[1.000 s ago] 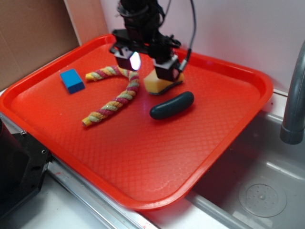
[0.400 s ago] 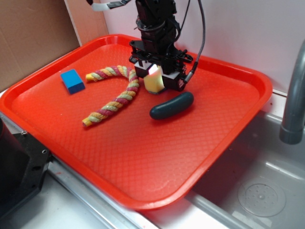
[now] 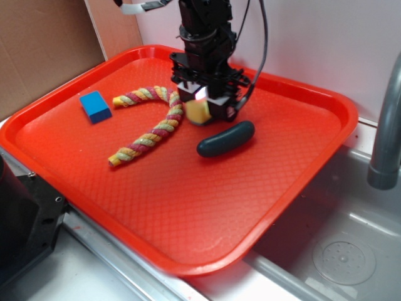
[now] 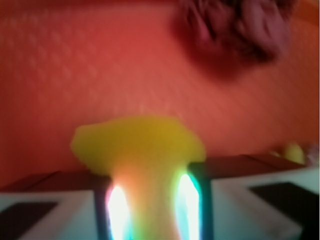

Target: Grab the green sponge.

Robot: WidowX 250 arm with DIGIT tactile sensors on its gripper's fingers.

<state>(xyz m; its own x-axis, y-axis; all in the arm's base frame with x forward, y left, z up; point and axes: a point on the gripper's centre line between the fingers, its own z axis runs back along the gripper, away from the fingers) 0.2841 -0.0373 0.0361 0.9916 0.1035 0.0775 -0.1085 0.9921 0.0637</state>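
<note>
Claw (image 3: 202,104) squeezing green sponge (image 4: 138,145), pinch clear only from wrist

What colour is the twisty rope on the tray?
The rope is striped yellow, pink-red and green, twisted together. The exterior view shows it best; the wrist view blurs it.

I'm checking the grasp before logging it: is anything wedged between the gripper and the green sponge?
Nothing visible is. The gripper is pinched directly on the green sponge; the rope and the dark green object lie beside it on the tray.
</note>
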